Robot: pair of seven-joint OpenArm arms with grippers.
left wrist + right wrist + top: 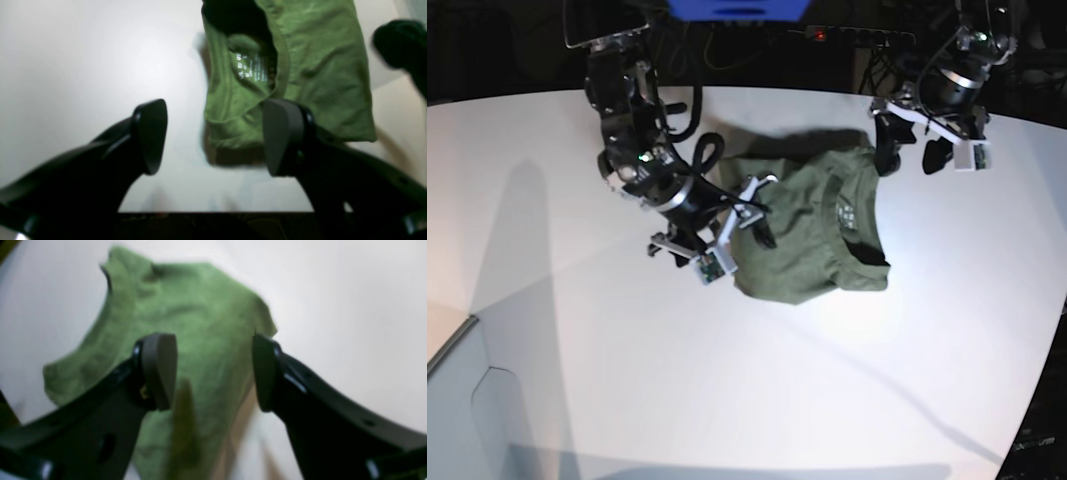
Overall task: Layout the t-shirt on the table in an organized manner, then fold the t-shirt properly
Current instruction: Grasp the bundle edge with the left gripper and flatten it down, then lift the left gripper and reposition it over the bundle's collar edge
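Right gripper (213,371) gapes empty just above the t-shirt (200,323) — left gripper (213,136) likewise, beside its collar.

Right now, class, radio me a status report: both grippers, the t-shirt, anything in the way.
Left gripper open, empty. Right gripper open, above the t-shirt. Shirt bunched on the table, not laid flat. Nothing in the way.

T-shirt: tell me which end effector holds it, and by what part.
Neither. The left end effector and right end effector both stand open, the left beside the t-shirt and the right above it, gripping nothing.

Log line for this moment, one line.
shirt: bunched on table, unfolded | left gripper: open, empty | right gripper: open, above shirt
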